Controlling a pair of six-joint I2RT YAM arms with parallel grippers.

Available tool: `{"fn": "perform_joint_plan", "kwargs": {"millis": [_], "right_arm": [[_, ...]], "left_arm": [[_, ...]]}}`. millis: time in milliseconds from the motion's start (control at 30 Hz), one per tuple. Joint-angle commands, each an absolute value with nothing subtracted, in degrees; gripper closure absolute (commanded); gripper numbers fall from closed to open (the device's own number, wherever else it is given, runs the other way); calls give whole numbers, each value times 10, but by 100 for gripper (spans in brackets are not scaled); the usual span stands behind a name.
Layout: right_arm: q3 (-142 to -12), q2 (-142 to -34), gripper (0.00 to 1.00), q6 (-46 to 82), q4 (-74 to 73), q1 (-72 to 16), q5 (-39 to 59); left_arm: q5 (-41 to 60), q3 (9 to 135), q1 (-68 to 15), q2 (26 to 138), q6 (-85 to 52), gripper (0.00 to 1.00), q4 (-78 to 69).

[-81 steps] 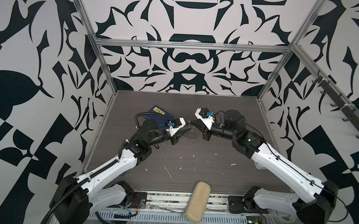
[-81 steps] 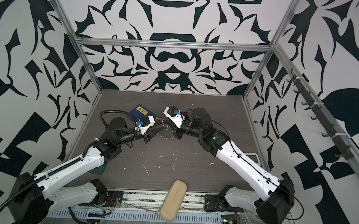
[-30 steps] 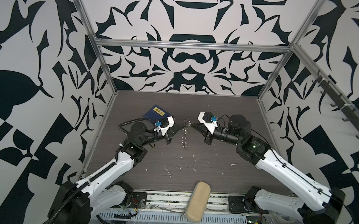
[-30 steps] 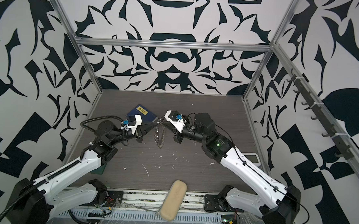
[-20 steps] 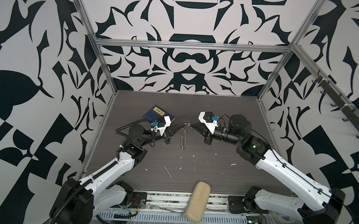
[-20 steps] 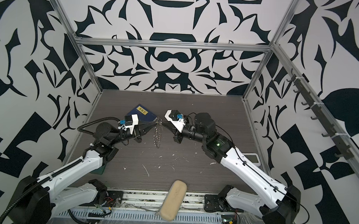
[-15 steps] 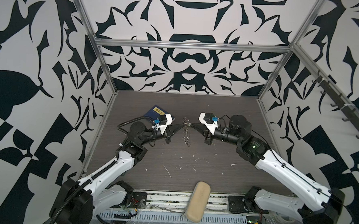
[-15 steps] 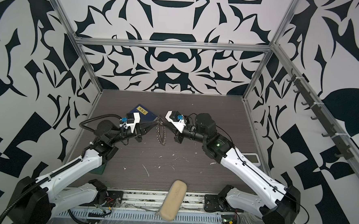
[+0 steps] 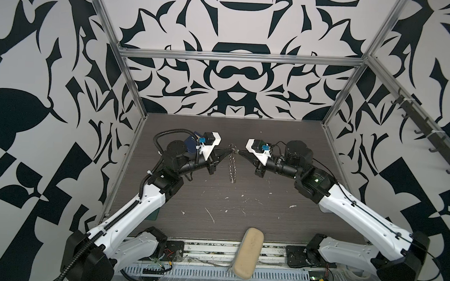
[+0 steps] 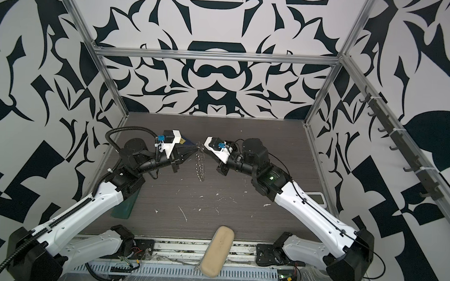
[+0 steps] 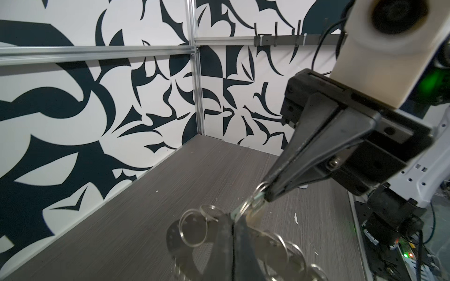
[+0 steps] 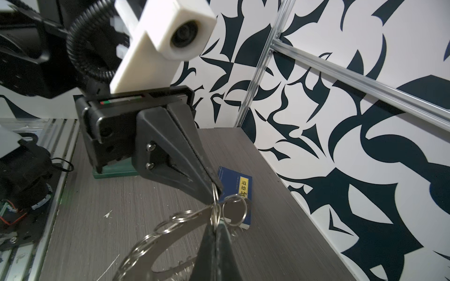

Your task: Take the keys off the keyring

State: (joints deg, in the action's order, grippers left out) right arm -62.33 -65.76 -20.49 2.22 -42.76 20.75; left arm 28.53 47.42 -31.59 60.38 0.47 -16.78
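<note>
step: key separation, keyring [image 9: 232,164] held edge-on in the air over tabletop [image 9: 242,200] | left gripper [image 9: 228,151] clamped on keyring rim | right gripper [image 9: 240,153] pinching keys [image 11: 255,209] at mint tag | next: probably twist the tag's split ring free while left braces

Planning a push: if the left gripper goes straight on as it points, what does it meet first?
First the small wire rings atop the hanging flat grey metal keyring, right at the left gripper's tip; just beyond, probably the right gripper. Depth is unclear.
</note>
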Motion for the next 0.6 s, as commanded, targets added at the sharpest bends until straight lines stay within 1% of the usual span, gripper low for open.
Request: {"fn": "perform_joint_plan", "kwargs": {"millis": [0, 367, 567], "right_arm": [[-657, -661, 100, -235, 51, -452, 217], [-677, -688, 100, -216, 25, -471, 220], [-681, -700, 100, -212, 23, -475, 237]], "left_arm": [[188, 509, -317, 607, -1, 100, -113], [167, 523, -348, 622, 16, 100, -98], [171, 524, -359, 627, 20, 100, -113]]}}
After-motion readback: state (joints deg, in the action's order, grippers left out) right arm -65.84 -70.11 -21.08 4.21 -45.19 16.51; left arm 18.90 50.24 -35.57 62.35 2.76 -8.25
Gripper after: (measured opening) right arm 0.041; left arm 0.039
